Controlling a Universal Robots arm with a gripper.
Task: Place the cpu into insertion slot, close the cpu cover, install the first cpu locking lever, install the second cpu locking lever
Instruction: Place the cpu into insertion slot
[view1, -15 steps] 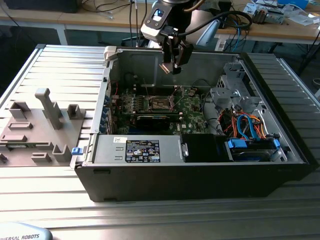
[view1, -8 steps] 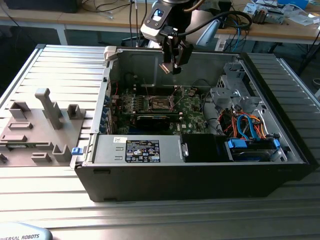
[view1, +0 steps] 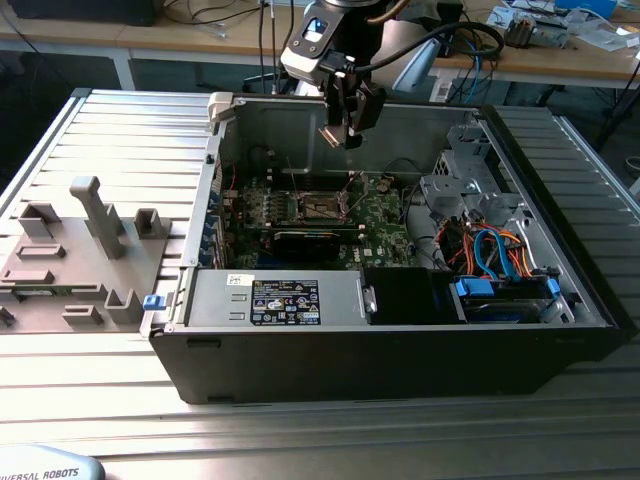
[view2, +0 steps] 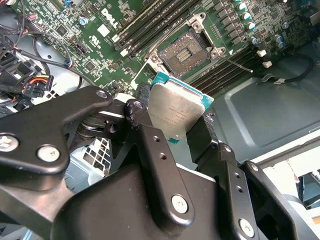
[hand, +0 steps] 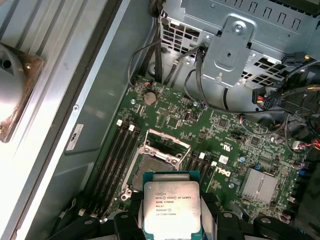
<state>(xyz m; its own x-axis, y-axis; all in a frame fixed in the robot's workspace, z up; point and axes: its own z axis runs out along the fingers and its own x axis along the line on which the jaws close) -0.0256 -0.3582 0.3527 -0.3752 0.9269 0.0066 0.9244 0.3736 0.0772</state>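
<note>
The open computer case (view1: 400, 350) lies on a ribbed metal surface (view1: 300, 430). A grey fixture plate (view1: 70, 265) sits beside it at the exterior view's left, and a wooden surface (view1: 230, 42) strewn with cables stands behind. The tool (view1: 340, 128) hangs above the green board (view1: 385, 235), clenched on the cpu (view2: 175, 112), which is in the air over the bare insertion slot (view2: 189, 50), apart from it

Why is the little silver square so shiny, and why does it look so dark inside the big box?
Second wrist view: light bounces off the metal top of the cpu; the black hand gripping it looks dark. First wrist view: white glare on a metal part. Exterior view: the computer case looks dim inside, next to the pale table.
</note>
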